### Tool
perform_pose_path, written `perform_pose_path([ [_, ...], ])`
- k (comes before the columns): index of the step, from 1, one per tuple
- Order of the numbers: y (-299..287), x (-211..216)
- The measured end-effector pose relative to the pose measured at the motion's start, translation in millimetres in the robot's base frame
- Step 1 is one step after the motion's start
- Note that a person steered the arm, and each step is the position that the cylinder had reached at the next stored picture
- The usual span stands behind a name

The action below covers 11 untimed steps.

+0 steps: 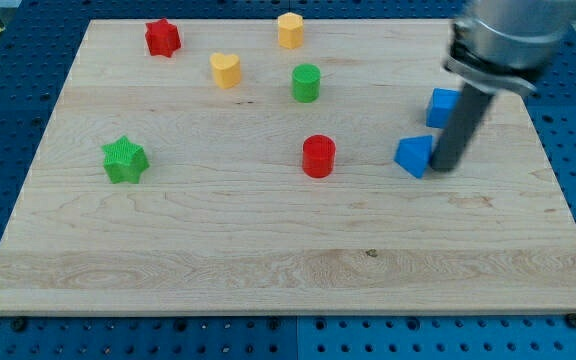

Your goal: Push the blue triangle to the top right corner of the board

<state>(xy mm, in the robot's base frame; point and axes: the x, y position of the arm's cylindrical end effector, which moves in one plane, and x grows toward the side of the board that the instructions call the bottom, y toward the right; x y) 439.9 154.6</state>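
The blue triangle (414,155) lies on the wooden board (268,240) at the middle right. My tip (445,166) stands right beside it, touching or nearly touching its right side. A blue cube (442,107) sits just above the triangle, partly hidden behind the rod. The board's top right corner is partly hidden by the arm's body.
A red cylinder (319,156) is left of the triangle. A green cylinder (306,82), a yellow heart (226,70), a yellow hexagon block (290,30) and a red star (162,38) stand toward the view's top. A green star (124,160) is at the left.
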Motion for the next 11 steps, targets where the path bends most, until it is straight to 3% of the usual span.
perform_pose_path([
  [1,-17,-29],
  [2,2,-21],
  [5,-49,43],
  [6,-67,6],
  [7,-49,-28],
  [9,-42,26],
  [10,-24,-5],
  [11,-19,-81],
])
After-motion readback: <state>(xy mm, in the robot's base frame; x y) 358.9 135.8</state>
